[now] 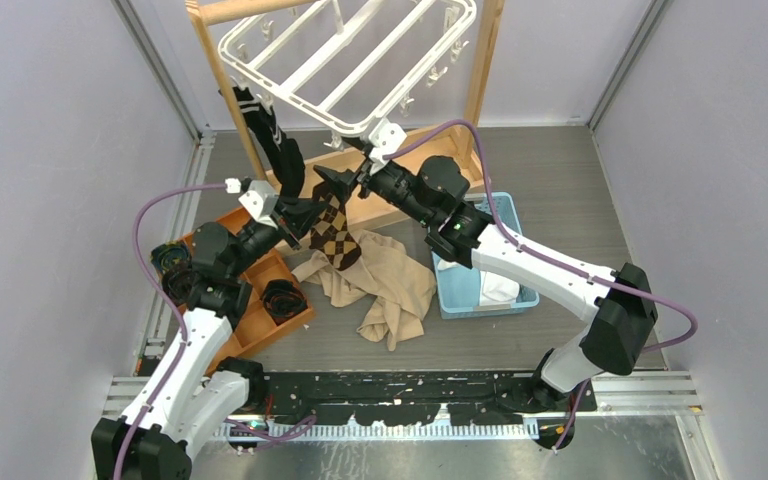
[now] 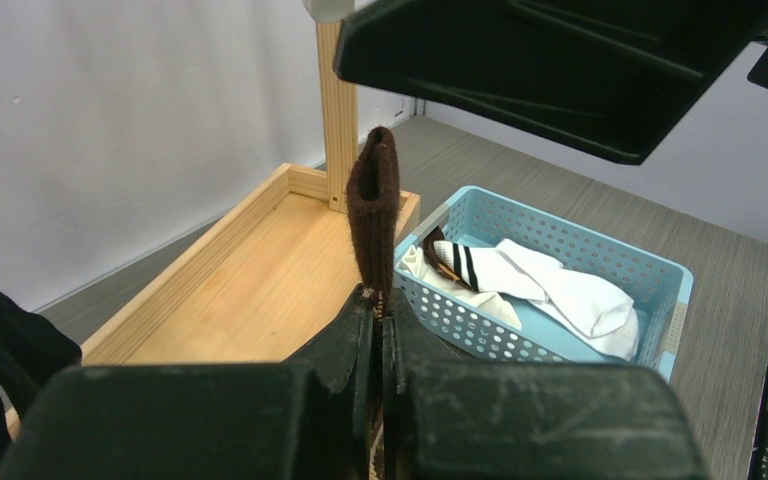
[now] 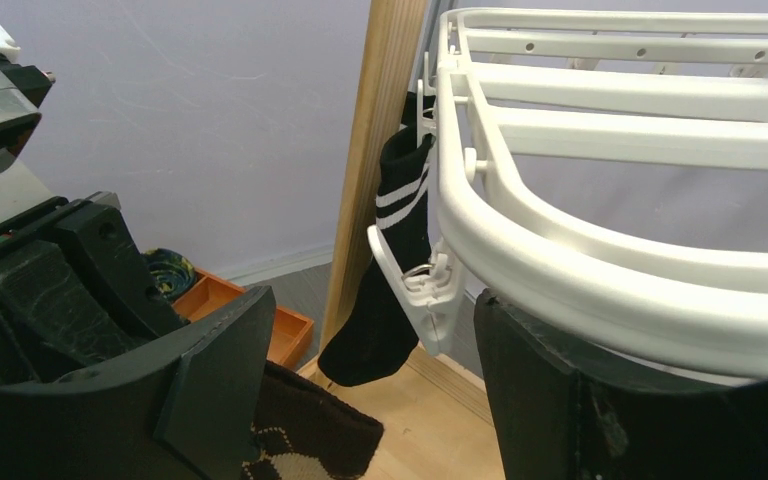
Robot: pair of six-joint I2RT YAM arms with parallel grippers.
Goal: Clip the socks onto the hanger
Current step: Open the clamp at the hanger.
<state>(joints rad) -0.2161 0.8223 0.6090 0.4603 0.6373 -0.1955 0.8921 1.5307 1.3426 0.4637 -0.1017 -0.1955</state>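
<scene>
My left gripper (image 1: 305,215) is shut on a brown argyle sock (image 1: 336,228) and holds it up below the hanger's near rim. In the left wrist view the sock's brown cuff (image 2: 373,210) sticks up out of the closed gripper (image 2: 380,305). The white hanger (image 1: 345,60) hangs tilted from the wooden stand. A black sock with white stripes (image 1: 272,135) is clipped at its left corner and also shows in the right wrist view (image 3: 392,250). My right gripper (image 1: 362,176) is open, just under the rim (image 3: 580,255). A white clip (image 3: 428,290) hangs between its jaws, above the argyle sock (image 3: 305,435).
A beige cloth (image 1: 392,285) lies on the table. A blue basket (image 1: 450,297) with white socks (image 2: 570,295) stands to the right. An orange tray (image 1: 260,345) with rolled socks is at the left. The stand's wooden base (image 2: 250,290) lies behind.
</scene>
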